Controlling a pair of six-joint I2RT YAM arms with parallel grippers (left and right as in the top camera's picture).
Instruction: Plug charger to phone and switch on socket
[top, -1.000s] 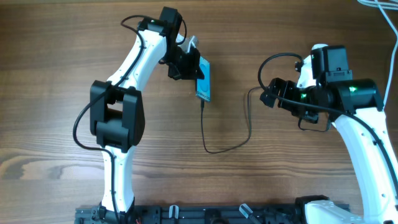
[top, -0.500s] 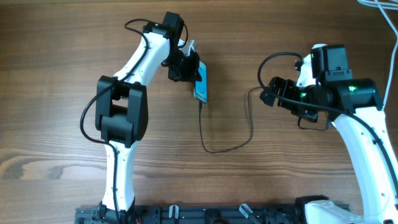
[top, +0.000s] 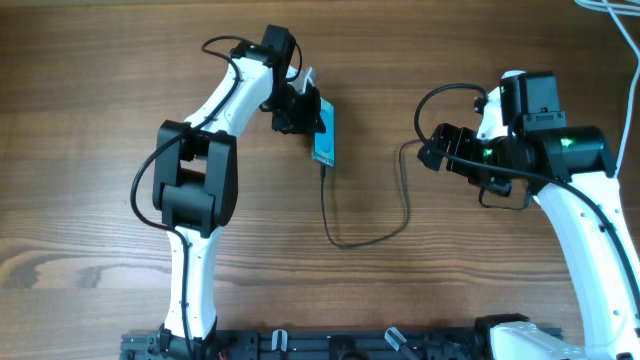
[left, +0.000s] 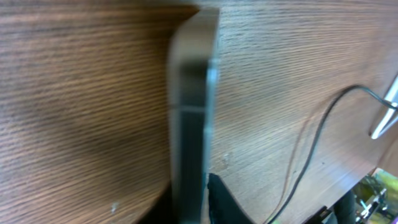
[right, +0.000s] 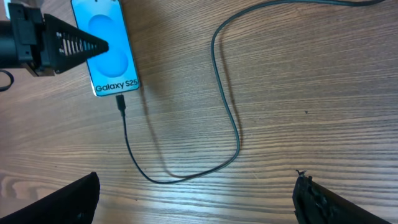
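The phone (top: 325, 134) with its turquoise screen is tilted up on its edge at upper centre. In the right wrist view (right: 106, 53) it reads "Galaxy S25". My left gripper (top: 298, 108) is just starting to open around the phone's edge; the left wrist view shows the phone (left: 191, 112) edge-on between the fingers (left: 196, 205). The charger, a thin black cable (top: 345, 240), loops across the table. Its plug tip (right: 120, 101) sits at the phone's bottom edge. My right gripper (top: 430, 152) is open and empty (right: 196, 205) above the cable loop. The socket is out of view.
A thick white cord (top: 612, 22) crosses the overhead view's top right corner. The table is brown wood (top: 90, 200). The black cable (left: 314, 146) also shows in the left wrist view.
My left arm's elbow has swung right and the phone has shifted slightly, turning a bit straighter. The right arm has not moved.
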